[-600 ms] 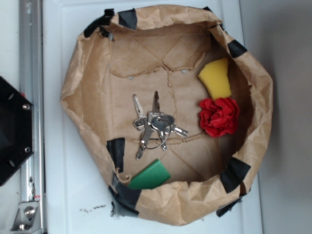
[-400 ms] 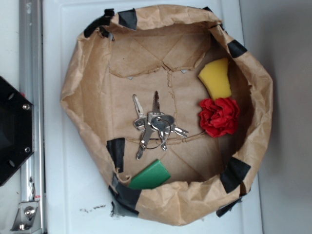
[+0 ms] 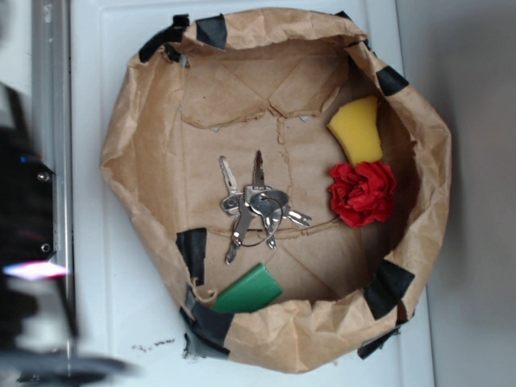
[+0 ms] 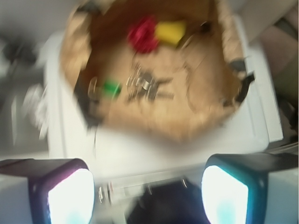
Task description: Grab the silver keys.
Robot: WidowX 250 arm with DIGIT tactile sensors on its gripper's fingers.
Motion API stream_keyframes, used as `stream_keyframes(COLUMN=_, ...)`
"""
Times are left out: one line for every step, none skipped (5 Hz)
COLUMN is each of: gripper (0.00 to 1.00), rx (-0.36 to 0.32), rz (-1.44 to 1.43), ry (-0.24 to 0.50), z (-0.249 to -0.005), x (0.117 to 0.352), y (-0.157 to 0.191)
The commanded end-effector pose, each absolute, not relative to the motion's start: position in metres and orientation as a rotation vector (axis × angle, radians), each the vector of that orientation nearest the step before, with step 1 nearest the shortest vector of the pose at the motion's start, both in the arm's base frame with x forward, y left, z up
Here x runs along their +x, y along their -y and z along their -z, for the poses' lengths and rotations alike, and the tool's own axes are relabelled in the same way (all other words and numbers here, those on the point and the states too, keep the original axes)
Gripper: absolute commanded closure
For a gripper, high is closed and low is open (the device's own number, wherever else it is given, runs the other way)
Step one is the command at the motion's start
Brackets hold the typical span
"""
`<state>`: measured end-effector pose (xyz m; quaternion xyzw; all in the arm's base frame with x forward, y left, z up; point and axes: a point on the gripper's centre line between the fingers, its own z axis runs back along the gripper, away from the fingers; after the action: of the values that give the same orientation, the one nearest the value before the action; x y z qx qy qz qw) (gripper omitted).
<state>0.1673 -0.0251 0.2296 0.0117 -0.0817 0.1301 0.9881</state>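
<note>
While the wrist view is smeared by blur, the claw shows along the bottom of the frame with its two pale fingers standing wide apart and nothing between them. It hangs over the white table, short of the near rim of the paper bag basket, well apart from anything it could grip. In the exterior view only a dark blurred mass of the arm sits at the left edge.

Beyond that rim, in the middle of the basket floor, lie the silver keys, a bunch fanned out flat, with two blades pointing toward the top of the frame and others splayed to the lower left and right. The wire ring sits over the heads, right of centre of the bunch. A green block rests near the lower wall, a red paper flower to the right, and a yellow sponge above the flower, touching or nearly so.

The keys look hard, thin, smooth and likely slippery, light but loose on the ring, so single blades would probably swing or slide out of a pinch. The best hold seems to be the thick cluster of heads where they overlap, with the fingers closing across it from above. The creased paper floor may give a little under pressure.
</note>
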Motion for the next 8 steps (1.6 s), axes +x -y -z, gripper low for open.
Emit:
stream_keyframes(gripper=0.0, rx=0.129, rz=-0.554, ry=0.222, z=-0.2, x=0.251, y=0.014)
stream_keyframes(gripper=0.0, rx=0.194, rz=-0.633, ry=0.204, z=-0.163, x=0.259, y=-0.011)
stream_keyframes(gripper=0.0, rx=0.193, rz=-0.69, ry=0.168, z=-0.135, x=0.251, y=-0.037)
stream_keyframes(gripper=0.0, rx=0.151, rz=-0.767, ry=0.131, z=-0.126, x=0.241, y=-0.055)
stream_keyframes(gripper=0.0, rx=0.151, rz=-0.767, ry=0.131, z=-0.126, x=0.241, y=-0.055)
stream_keyframes(gripper=0.0, rx=0.151, rz=-0.767, ry=0.131, z=-0.126, x=0.241, y=-0.055)
stream_keyframes(gripper=0.0, rx=0.151, rz=-0.767, ry=0.131, z=-0.126, x=0.241, y=-0.055)
stream_keyframes(gripper=0.0, rx=0.151, rz=-0.767, ry=0.131, z=-0.126, x=0.241, y=-0.055)
